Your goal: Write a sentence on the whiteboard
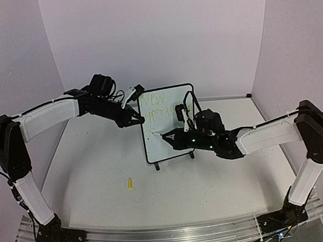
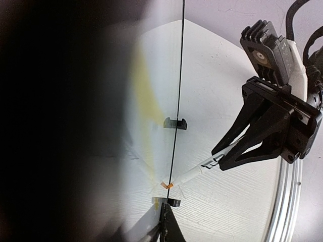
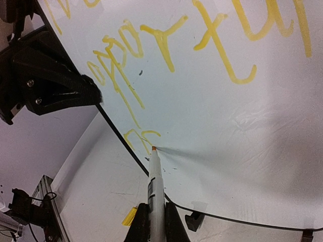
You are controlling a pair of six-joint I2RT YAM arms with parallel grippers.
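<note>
The right fingers (image 3: 145, 228) are seen closed on the barrel of a white marker (image 3: 155, 184). The marker is held at a slant, with its orange tip pressed to the face of the board (image 3: 242, 131). The tip is set near the board's left edge, just beside a small yellow loop that stands at the start of a third line of the sentence (image 3: 161, 35). Two fuller lines of thin yellow words are written above it, across the upper part of the face.

The board is stood upright on two black feet near the middle of the counter (image 1: 96, 162), with its written face turned toward the arms. Its left edge is clamped at about mid-height by the left fingers (image 1: 138, 120), which are shut tight on the thin black frame. A small yellow cap (image 1: 130, 183) is laid flat on the counter in front of the board, off to its left and apart from it.
</note>
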